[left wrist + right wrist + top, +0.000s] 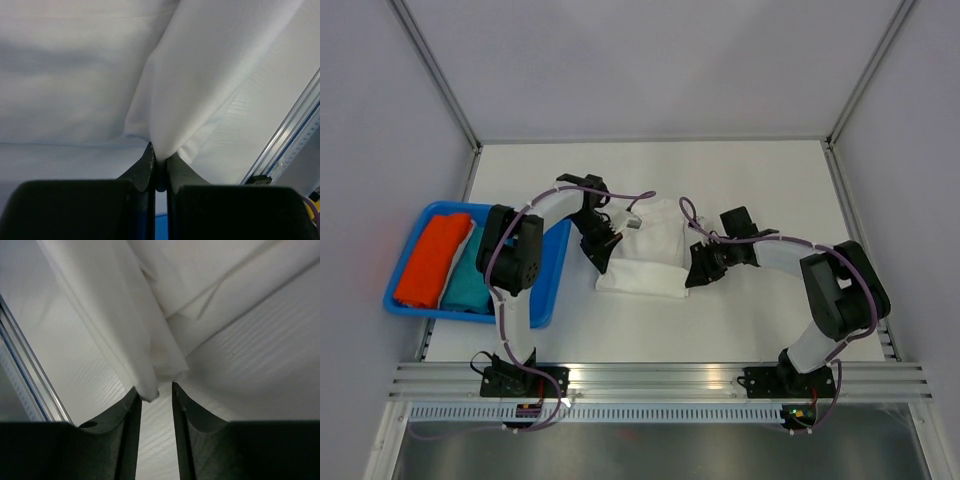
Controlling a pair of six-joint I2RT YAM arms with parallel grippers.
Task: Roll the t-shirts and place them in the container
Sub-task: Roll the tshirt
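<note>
Lying folded mid-frame in the top view, on a white table point(740, 180) between grey walls point(380, 120): the white t-shirt point(645, 250). Shown only by the wrist views: left gripper point(160, 161) clamped tight on a fold of it; right gripper point(154, 390) parted, a cloth corner between the fingers. At left of the frame, blue tray point(560, 265) holding orange cloth point(430, 260) and teal cloth point(468, 275).

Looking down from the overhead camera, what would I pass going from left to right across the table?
Blue tray → orange cloth → teal cloth → left gripper → white t-shirt → right gripper.
</note>
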